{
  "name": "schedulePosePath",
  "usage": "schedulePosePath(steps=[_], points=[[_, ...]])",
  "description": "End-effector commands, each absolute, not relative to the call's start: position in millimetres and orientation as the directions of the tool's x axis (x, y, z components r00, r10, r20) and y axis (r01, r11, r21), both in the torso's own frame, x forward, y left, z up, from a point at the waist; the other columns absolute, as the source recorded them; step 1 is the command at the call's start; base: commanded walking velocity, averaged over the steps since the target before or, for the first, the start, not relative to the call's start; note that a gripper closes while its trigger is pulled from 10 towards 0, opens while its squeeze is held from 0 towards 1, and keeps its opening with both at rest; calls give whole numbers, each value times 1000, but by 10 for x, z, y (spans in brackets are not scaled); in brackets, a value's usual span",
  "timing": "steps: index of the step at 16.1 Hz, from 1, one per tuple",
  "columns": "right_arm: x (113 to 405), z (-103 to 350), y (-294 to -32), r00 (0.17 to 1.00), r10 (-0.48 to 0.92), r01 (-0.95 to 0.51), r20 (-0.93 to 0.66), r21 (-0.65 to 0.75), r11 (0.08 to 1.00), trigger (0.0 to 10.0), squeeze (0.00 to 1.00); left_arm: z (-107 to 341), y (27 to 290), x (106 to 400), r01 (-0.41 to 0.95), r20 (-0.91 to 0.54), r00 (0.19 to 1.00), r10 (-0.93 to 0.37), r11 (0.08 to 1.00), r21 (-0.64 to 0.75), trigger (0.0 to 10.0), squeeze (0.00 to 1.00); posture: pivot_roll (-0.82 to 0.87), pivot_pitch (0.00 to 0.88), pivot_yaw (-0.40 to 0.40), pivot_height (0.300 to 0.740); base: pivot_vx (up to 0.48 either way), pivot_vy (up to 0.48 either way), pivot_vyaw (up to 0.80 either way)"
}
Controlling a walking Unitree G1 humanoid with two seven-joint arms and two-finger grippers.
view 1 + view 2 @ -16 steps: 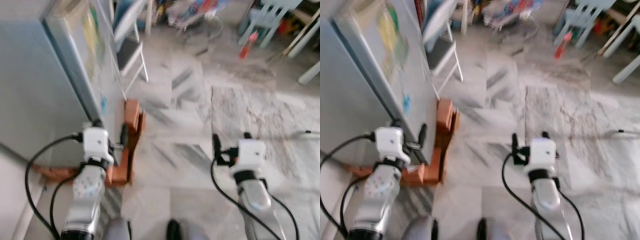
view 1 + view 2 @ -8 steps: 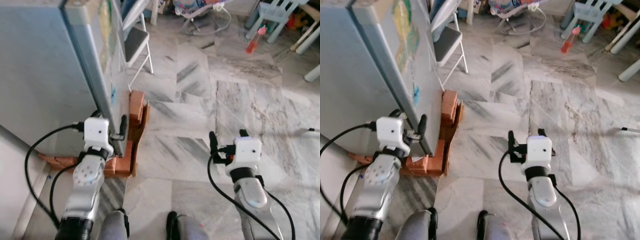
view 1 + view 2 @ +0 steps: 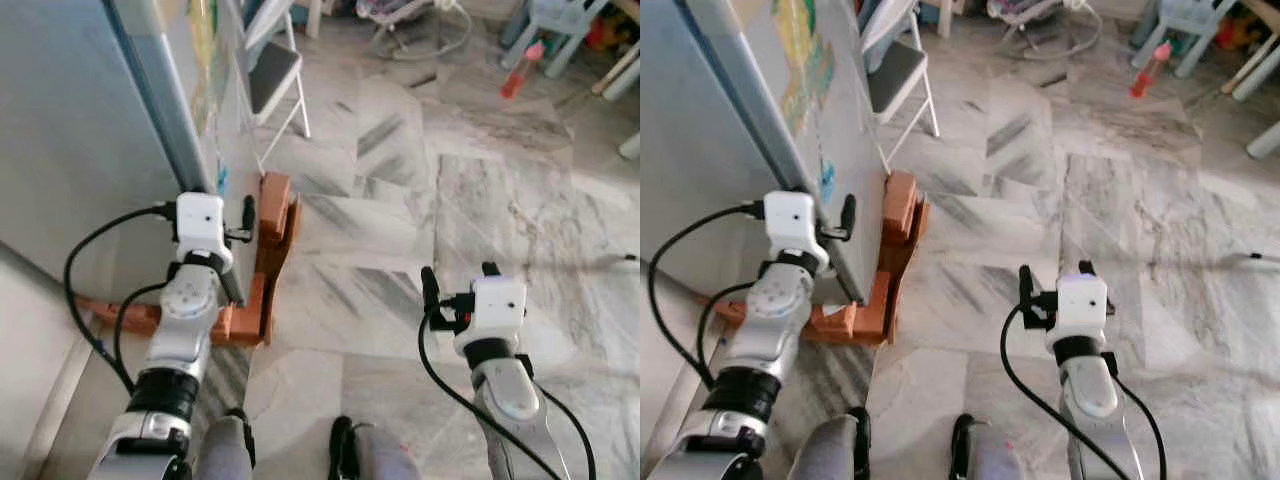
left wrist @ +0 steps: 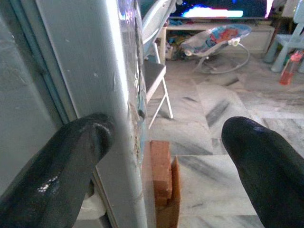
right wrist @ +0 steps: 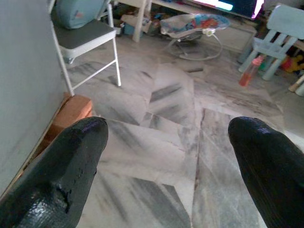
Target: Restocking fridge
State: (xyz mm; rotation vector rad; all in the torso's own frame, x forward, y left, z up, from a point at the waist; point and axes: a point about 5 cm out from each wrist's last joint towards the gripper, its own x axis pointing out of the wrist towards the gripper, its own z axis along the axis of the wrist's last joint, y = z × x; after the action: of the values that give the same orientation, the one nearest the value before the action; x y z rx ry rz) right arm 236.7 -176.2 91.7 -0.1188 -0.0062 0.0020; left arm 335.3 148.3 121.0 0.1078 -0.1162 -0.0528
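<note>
The left tool (image 4: 156, 156) straddles the fridge door (image 4: 95, 95) edge, fingers spread wide, gripping nothing; close firmly on that edge, then pull outward. The right tool (image 3: 1055, 285) hangs open over the open floor

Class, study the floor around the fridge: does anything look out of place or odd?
Yes. Bricks are stacked under the fridge at its corner, propping it off the marble floor, an improvised base. A red bottle also lies on the floor near a blue chair.
</note>
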Motion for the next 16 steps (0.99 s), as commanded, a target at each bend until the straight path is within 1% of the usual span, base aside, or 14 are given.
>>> schedulePosePath(steps=[1, 3, 5, 8, 10, 11, 12, 16], points=[[2328, 945, -1802, 1000, -11, 11, 7, -127, 992, 10000, 0, 1213, 1567, 3410, -13, 89, 996, 3, 995, 104, 10000, 0, 49, 235, -99, 740, 0, 0, 0], [2309, 943, -1808, 1000, -15, 15, 3, -126, 992, 10000, 0, 1198, 1515, 3432, 2, 85, 996, -13, 992, 128, 10000, 0, 46, 239, -96, 740, 0, 0, 0], [2301, 941, -1804, 1000, -14, 14, 1, -127, 992, 10000, 0, 1175, 1544, 3428, -24, 73, 997, 14, 990, 136, 10000, 0, 46, 242, -93, 740, 0, 0, 0], [2277, 936, -1804, 1000, -14, 13, -6, -123, 992, 10000, 0, 1048, 1523, 3297, -1, 36, 999, -4, 987, 158, 10000, 0, 50, 245, -89, 740, 0, 0, 0], [2279, 927, -1800, 1000, -13, 11, -12, -121, 993, 10000, 0, 987, 1545, 3234, -33, 31, 999, 28, 984, 177, 10000, 0, 57, 247, -90, 740, 0, 0, 0], [2284, 922, -1786, 1000, -7, 5, -15, -121, 993, 10000, 0, 988, 1574, 3250, -54, 30, 998, 50, 983, 176, 10000, 0, 59, 250, -93, 740, 0, 0, 0], [2288, 921, -1783, 1000, -4, 2, -16, -120, 993, 10000, 0, 1014, 1566, 3279, -48, 35, 998, 43, 986, 160, 10000, 0, 59, 250, -93, 740, 0, 0, 0], [2294, 922, -1781, 1000, -2, 0, -16, -122, 993, 10000, 0, 1092, 1501, 3364, -38, 50, 998, 30, 985, 168, 10000, 0, 56, 246, -93, 740, 0, 0, 0]])
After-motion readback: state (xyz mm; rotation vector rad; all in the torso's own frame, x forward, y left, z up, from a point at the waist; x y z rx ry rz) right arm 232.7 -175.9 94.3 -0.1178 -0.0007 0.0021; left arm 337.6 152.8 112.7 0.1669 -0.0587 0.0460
